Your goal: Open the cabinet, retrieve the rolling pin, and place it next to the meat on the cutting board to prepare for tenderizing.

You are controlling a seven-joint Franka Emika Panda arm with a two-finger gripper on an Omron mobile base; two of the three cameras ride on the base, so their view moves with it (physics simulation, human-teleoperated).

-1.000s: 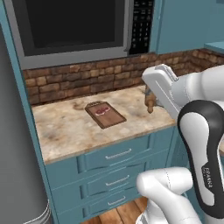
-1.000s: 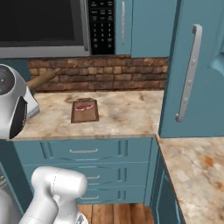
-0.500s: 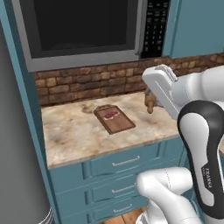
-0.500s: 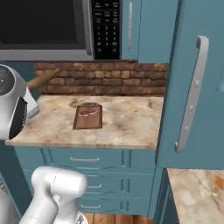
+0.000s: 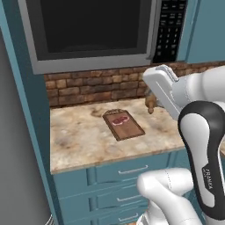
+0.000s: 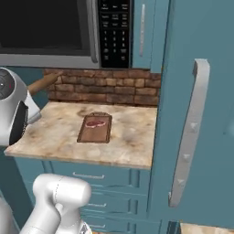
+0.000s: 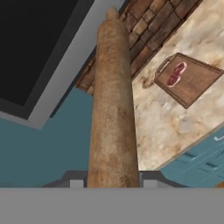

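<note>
Left base view: marbled tan tabletop (image 5: 83, 136) beneath a brick backsplash (image 5: 88, 88) and a black microwave (image 5: 92, 30), above teal drawers (image 5: 127, 171); dark brown cutting board (image 5: 124, 125) lying flat near mid-tabletop, red-pink meat (image 5: 120, 121) on its far half; white arm rising at lower right, hand raised over the tabletop's right end, brown tip of the rolling pin (image 5: 150, 103) protruding at its left, well apart from the board. Right base view: same tabletop, board and meat at centre; open teal cabinet door (image 6: 201, 114) with long silver handle (image 6: 189, 137) in the right foreground; tan rolling pin slanting up from behind the white arm at left, before the brick. Hand view: claw (image 7: 113, 180) clenched on the rolling pin, one dark finger tip (image 7: 75, 179) on each side of its near end; pin running up the picture toward the microwave's lower edge and the brick; board with meat at upper right, clear of the pin.
</note>
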